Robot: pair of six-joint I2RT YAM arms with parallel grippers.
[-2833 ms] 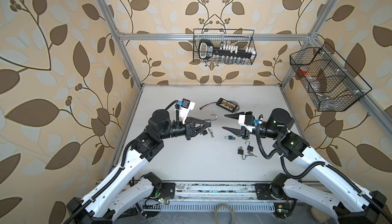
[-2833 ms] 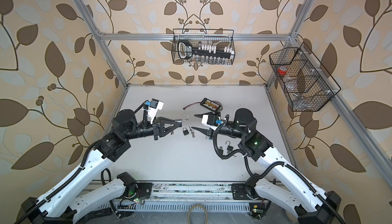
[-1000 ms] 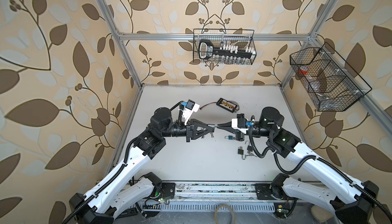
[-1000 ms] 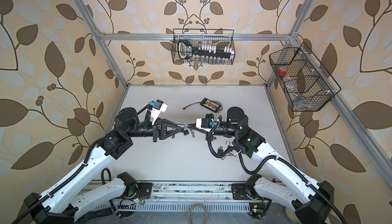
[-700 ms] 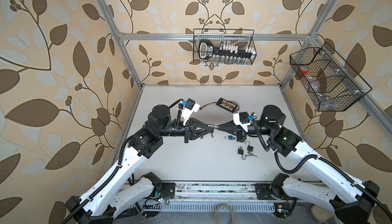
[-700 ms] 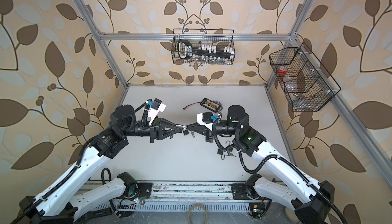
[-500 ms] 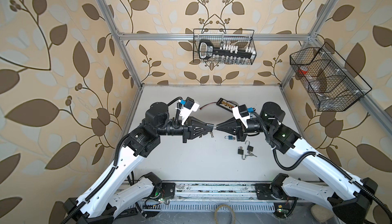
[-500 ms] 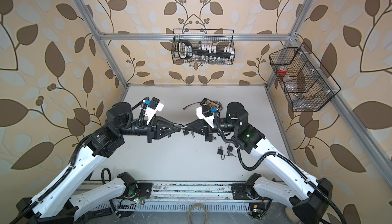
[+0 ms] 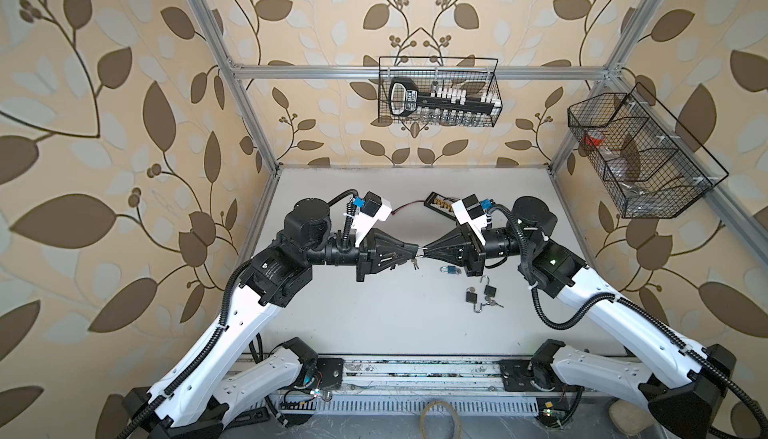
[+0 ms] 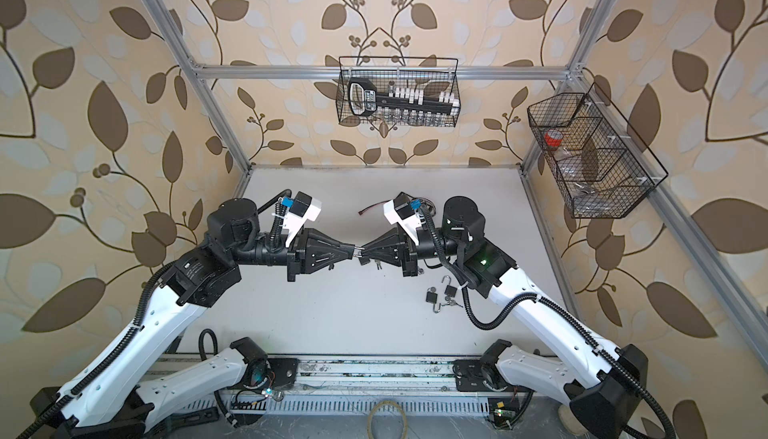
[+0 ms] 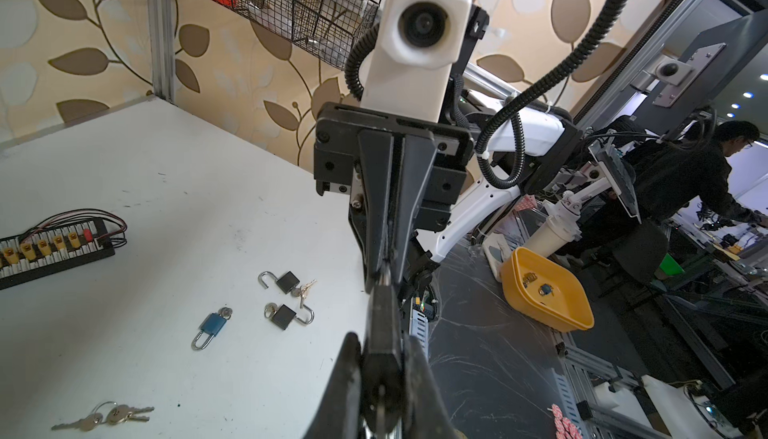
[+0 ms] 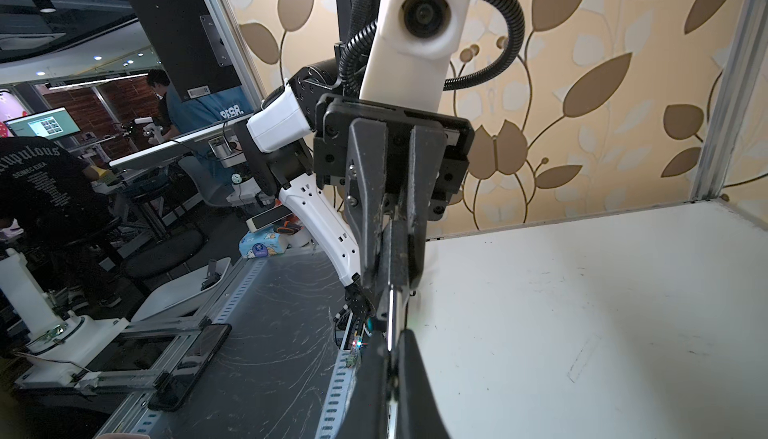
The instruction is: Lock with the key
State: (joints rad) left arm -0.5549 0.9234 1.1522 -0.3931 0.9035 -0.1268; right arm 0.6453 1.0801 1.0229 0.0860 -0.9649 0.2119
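Starting with the big stuff, both arms reach in over the white tabletop (image 9: 374, 333) and meet nose to nose in the air above its middle, so this reads as mid-job to me, not the finish. The left gripper (image 9: 415, 249) is clamped on a dark flat padlock (image 11: 382, 335), held edge-on well up off the tabletop. The right gripper (image 9: 426, 252) is pinched tight on a thin silver piece (image 12: 390, 318) that runs straight across to that lock. My guess is that the pickup and the lining-up are done, but the actual turn or click isn't, and nothing here proves it's locked. Spares lie underneath: a blue padlock (image 9: 449, 269) with its shackle shut, a pair of black padlocks (image 9: 471, 294) with shackles open, and a loose key bunch (image 11: 110, 414). Now the annoying part. I can't tell if that silver piece is the key or the shackle, and both top views give only a glint between the tips. The keyhole is buried behind the fingers (image 11: 349, 378), and the rest of the held lock just isn't readable.
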